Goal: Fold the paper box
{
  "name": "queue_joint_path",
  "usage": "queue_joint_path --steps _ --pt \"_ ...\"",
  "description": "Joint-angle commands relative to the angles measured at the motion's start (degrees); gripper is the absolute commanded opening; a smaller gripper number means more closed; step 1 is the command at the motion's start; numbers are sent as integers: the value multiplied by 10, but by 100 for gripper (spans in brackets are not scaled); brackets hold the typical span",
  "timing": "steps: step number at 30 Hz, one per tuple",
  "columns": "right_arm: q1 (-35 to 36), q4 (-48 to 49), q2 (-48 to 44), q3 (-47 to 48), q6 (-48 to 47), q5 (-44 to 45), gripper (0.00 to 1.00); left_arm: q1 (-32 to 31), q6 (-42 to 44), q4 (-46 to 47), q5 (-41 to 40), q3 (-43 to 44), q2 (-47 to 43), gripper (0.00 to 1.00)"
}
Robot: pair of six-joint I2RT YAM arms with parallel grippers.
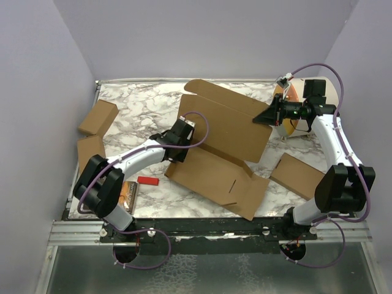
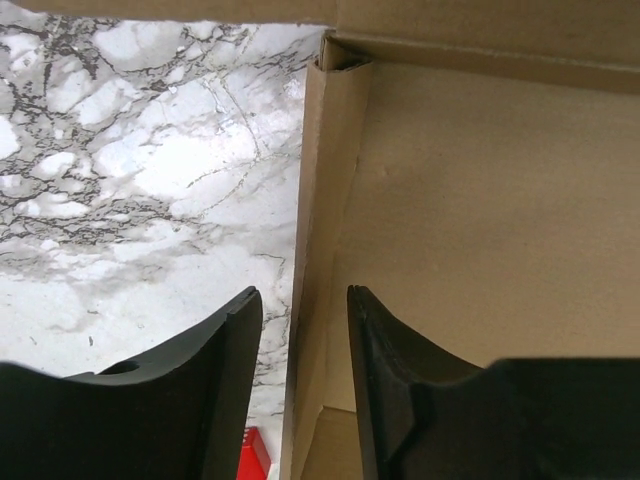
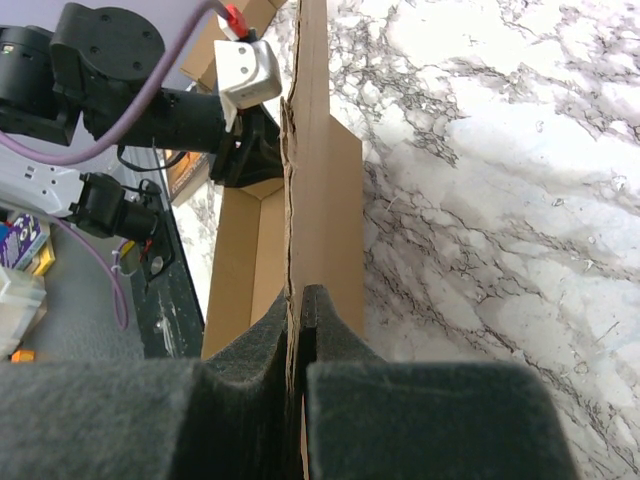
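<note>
While the marble tabletop (image 1: pixel 147 104) carries the paper box (image 1: pixel 226 125) at its middle, one big panel tilted up, the right claw (image 3: pixel 300 300) pinches that panel's edge and the left claw (image 2: pixel 305 300) stands spread astride a side wall.

Marble table (image 1: pixel 138 107): paper box (image 1: pixel 211 174) in middle; two small boxes (image 1: pixel 98 116) left, another box (image 1: pixel 297 176) near right; red piece (image 1: pixel 147 180), orange packet (image 1: pixel 129 193) near left.

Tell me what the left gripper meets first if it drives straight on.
The paper box: the open left gripper straddles its upright side wall, so it would probably slide along that wall into the folded corner ahead; depth is unclear.
</note>
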Motion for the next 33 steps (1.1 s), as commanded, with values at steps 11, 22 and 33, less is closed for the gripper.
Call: queue_joint_path --steps 11,22,33 --pt "-3 9 -12 14 -7 -7 1 3 1 -4 -7 13 -36 45" --pt "-3 7 -11 16 -9 -9 1 12 16 0 -3 3 7 20" --pt "-3 7 -6 19 -11 -8 1 13 32 -15 -26 -5 42 0"
